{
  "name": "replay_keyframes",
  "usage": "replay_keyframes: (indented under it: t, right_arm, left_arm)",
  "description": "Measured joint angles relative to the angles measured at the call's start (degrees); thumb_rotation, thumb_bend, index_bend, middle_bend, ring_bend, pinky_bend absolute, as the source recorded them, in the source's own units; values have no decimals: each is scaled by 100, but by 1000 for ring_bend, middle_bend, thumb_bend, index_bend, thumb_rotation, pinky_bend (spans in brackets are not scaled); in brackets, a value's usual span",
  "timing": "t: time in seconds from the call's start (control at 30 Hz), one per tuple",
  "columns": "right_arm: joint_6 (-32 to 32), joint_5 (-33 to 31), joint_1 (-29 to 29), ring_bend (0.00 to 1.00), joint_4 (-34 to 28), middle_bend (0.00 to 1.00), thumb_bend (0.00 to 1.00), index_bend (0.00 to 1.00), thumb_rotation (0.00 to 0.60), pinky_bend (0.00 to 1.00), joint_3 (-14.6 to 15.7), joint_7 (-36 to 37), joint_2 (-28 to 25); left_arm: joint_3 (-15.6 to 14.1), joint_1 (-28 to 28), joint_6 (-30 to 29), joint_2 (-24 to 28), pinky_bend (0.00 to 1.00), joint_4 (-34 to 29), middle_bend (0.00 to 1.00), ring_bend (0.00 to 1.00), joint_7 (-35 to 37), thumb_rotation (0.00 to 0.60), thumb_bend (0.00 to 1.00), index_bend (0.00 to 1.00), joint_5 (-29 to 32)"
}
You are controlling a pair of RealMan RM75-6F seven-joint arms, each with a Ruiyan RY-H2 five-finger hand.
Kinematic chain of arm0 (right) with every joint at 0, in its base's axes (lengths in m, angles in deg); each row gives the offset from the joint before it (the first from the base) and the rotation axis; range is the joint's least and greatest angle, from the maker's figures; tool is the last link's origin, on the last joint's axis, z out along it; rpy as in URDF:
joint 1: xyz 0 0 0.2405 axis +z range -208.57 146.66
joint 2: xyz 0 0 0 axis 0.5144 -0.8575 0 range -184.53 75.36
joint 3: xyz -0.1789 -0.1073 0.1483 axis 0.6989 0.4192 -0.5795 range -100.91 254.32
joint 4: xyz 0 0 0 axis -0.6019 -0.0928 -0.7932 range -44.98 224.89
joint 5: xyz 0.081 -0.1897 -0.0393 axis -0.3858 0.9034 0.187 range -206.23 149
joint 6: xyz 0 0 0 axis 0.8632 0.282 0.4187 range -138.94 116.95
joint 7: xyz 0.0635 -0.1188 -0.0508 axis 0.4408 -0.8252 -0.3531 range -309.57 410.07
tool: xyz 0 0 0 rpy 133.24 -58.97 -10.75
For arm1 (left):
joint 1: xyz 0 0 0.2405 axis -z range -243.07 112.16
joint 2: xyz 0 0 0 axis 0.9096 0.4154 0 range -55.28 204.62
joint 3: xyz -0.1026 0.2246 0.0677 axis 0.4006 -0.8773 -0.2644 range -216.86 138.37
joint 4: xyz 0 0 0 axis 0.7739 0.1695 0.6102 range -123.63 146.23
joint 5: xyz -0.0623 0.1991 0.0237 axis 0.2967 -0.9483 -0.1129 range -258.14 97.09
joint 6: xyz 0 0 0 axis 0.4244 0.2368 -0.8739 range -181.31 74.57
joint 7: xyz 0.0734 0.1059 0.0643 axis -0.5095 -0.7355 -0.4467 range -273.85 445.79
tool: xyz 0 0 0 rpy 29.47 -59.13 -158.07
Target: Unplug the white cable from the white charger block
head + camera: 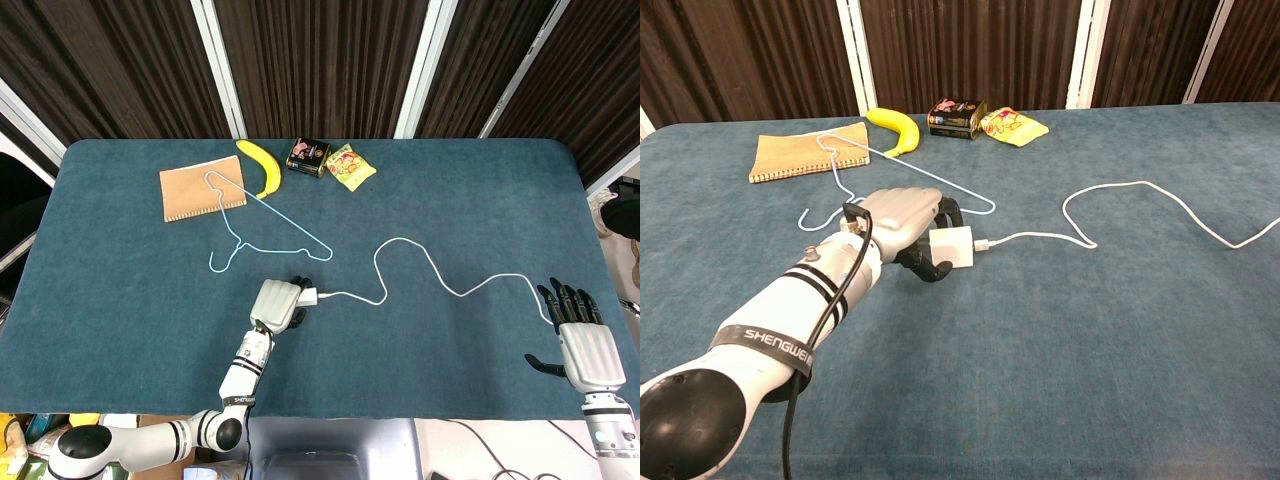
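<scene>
While the left hand (902, 222) curls its fingers around the white charger block (953, 247) mid-table, the white cable (420, 262) is plugged in.
If that grasp is loose, the block may slide; the right hand (584, 345) rests spread, well apart.

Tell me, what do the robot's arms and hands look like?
The left arm is white with black stripes, the word SHENGWEI on a black band, and a black cable running along it. Each robot hand, left and right, has a silver-grey back and black fingers.

Left hand (276, 303) closed around white charger block (307, 296), white cable (420, 262) still plugged in (trailing right); right hand (585, 347) spread, empty.
</scene>
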Motion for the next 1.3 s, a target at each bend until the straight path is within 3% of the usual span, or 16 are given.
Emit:
replay_keyframes:
  t: [0.2,0.37,0.5,0.67,0.8,1.0,1.1,1.3]
  right_arm:
    - [-28,31,-7,0,-24,0,196,0,600,0,15,-35,3]
    - [-33,44,-8,0,-22,0,195,0,600,0,22,-40,5]
    - [-22,98,8,0,1,0,195,0,600,0,36,-24,22]
    - [-86,411,80,0,82,0,196,11,600,0,49,116,133]
    - [-118,732,242,0,1,0,196,133,600,0,23,260,244]
    - [112,813,628,0,-676,11,239,350,600,0,-178,183,326]
    - [158,773,827,0,-836,59,265,459,600,0,-380,-192,632]
    - [559,480,1476,0,-1033,100,349,561,600,0,-793,-1246,1556]
  left_arm:
    - [7,9,-108,-60,1000,105,572,922,134,600,399,550,-54]
    - [-36,5,-327,-114,1000,197,712,978,284,600,489,684,-279]
    - [-145,-44,-360,-31,1000,59,748,1000,388,600,531,714,-417]
    - [-321,-225,-426,254,1000,-601,771,1000,527,600,549,718,-539]
    - [-493,-406,-565,568,1000,-1322,773,1000,544,600,560,718,-673]
    - [-662,-619,-732,1142,1000,-2543,773,1000,276,600,561,718,-726]
    - [-649,-706,-872,1401,1000,-3082,774,1000,-24,600,560,718,-627]
    - [-576,-875,-1161,1886,1000,-3784,773,1000,-330,600,561,718,-449]
